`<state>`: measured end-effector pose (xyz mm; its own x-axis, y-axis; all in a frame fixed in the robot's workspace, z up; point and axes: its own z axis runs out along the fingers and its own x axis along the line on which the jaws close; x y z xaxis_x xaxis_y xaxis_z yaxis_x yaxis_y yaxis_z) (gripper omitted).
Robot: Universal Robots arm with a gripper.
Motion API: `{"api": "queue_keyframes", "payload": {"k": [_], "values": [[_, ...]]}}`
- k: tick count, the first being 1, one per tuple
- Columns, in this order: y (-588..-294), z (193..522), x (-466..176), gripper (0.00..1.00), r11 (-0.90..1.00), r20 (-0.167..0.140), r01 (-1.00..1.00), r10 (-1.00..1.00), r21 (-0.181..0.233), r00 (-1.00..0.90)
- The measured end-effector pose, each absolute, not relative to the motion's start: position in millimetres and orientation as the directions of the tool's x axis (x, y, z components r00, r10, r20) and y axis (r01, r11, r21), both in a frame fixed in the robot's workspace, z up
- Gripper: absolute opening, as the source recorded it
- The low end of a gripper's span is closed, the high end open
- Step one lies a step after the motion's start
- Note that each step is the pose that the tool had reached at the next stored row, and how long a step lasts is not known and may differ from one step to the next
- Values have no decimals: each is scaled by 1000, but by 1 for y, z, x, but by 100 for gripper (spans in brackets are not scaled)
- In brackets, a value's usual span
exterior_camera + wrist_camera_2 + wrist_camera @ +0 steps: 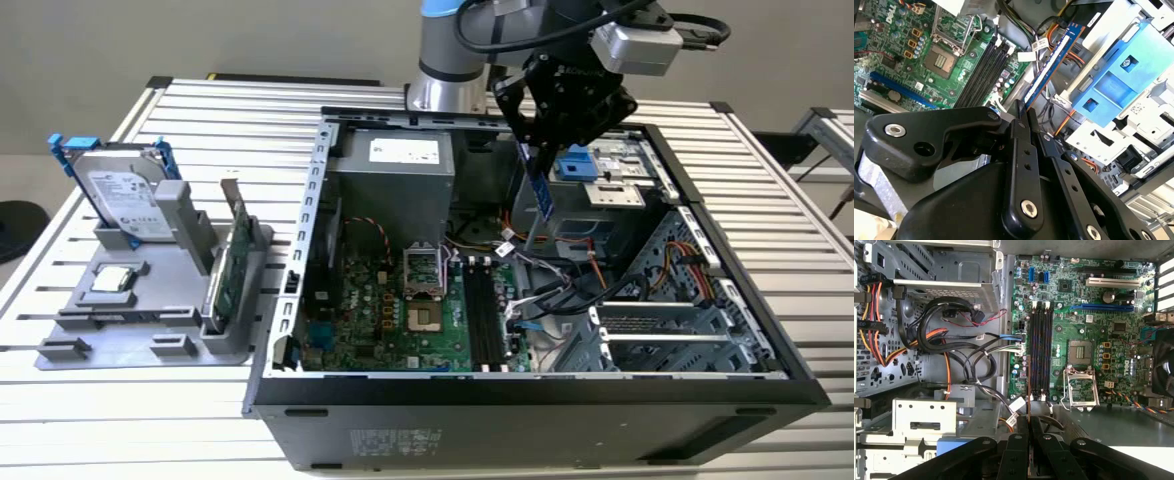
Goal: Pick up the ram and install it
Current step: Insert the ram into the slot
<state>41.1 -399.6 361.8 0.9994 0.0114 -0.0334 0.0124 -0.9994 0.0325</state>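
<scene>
The black two-fingered gripper [545, 150] hangs over the open black tower computer case [534, 400] lying on its side on the ribbed white metal table [801, 220], and its fingers [1021, 117] are closed flat against the long, thin blue ram stick [1051, 62], gripping it by one end. In the exterior view the ram [543, 195] hangs upright below the gripper, in the air above the case's inside, near the blue plastic drive bracket [577, 163] and well above the green motherboard [387, 310]. In the first wrist view the stick is seen edge-on as a thin line [1028, 385] that lies beside the row of long black memory slots [1041, 350], whose sockets stand empty. Bundled black, orange and red cables [939, 345] lie in the case next to the board. On the exterior view's left, a grey plastic holder tray [134, 310] carries a silver hard drive with blue rails [120, 195] and an upright green circuit card [234, 265].
</scene>
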Motion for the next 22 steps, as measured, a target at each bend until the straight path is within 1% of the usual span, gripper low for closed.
{"api": "queue_keyframes", "payload": {"k": [22], "values": [[-400,357,44,0,-999,-33,12,11,32,999]]}}
